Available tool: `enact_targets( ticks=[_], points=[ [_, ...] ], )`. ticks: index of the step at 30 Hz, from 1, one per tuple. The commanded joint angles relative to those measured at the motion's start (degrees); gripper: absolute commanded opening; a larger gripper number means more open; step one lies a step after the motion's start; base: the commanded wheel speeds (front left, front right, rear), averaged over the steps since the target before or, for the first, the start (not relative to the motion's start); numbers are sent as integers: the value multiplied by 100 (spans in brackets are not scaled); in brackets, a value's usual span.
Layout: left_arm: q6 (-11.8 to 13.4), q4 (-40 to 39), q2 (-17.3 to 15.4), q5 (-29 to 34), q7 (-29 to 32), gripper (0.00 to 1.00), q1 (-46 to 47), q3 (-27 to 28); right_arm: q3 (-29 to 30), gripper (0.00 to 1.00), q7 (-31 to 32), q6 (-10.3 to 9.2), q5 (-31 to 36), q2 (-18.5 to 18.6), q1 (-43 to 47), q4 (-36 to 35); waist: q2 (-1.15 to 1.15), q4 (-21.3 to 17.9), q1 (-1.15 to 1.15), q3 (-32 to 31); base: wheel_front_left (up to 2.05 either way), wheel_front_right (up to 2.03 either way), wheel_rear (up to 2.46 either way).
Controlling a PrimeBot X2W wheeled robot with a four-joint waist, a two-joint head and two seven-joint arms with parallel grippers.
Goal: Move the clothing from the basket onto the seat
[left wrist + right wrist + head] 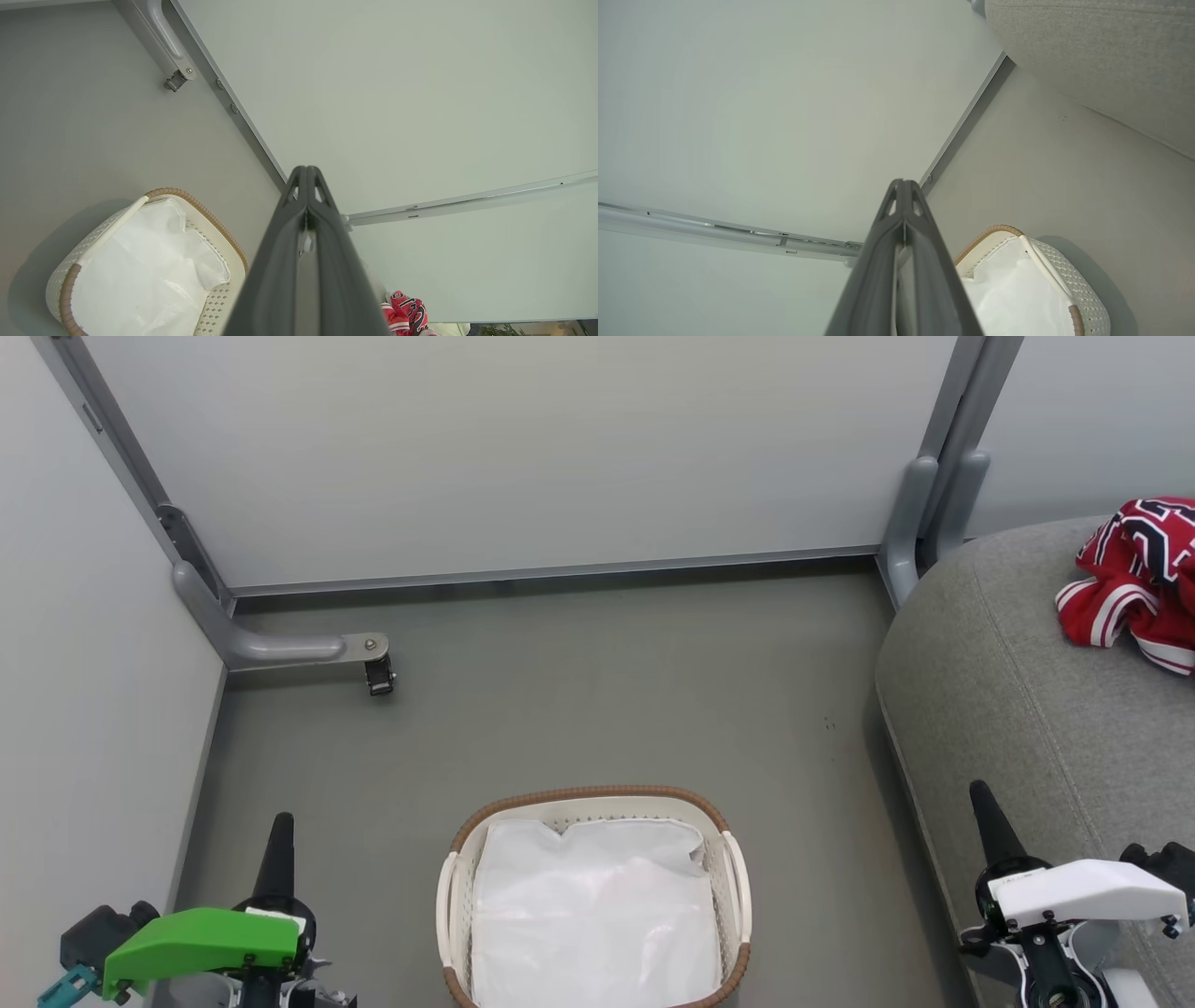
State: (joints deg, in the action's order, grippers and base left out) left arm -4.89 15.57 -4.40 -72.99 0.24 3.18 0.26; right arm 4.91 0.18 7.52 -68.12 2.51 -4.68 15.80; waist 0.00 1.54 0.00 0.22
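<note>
Grey smooth floor (597, 709) and pale matte partition panels (513, 457) are making up the backdrop, nothing fancy. Task-wise it's looking pretty much wrapped up to me. The small oval cream plastic basket with perforated sides and a brown woven-look rim (597, 796) is sitting on the floor, showing nothing but its crinkly white plastic liner (597, 915). The crumpled red basketball clothing with white stripes and black lettering (1134, 579) is lying in a soft heap on the big grey fabric-upholstered seat with rounded edges and a stitched seam (1008, 709), well apart from the basket. I can't tell if that heap is one piece or two. The left gripper (280, 831) and right gripper (985, 812) are hanging low, each pressing its long dark fingers flat together and carrying nothing. I'm guessing nothing's left to move.
</note>
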Motion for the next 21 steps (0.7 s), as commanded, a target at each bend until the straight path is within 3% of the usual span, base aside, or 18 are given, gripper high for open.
enact_targets(
  ticks=[1,21],
  points=[
    [-44,-54,6,-140,35,0,155,70,24,0,44,-3,-155,34,-114,-72,0,-4,0,0,0,0,0],
    [-144,-105,75,-916,307,0,246,321,92,0,306,-3,-1146,42,-141,-128,0,-61,0,-2,0,0,0]
  ],
)
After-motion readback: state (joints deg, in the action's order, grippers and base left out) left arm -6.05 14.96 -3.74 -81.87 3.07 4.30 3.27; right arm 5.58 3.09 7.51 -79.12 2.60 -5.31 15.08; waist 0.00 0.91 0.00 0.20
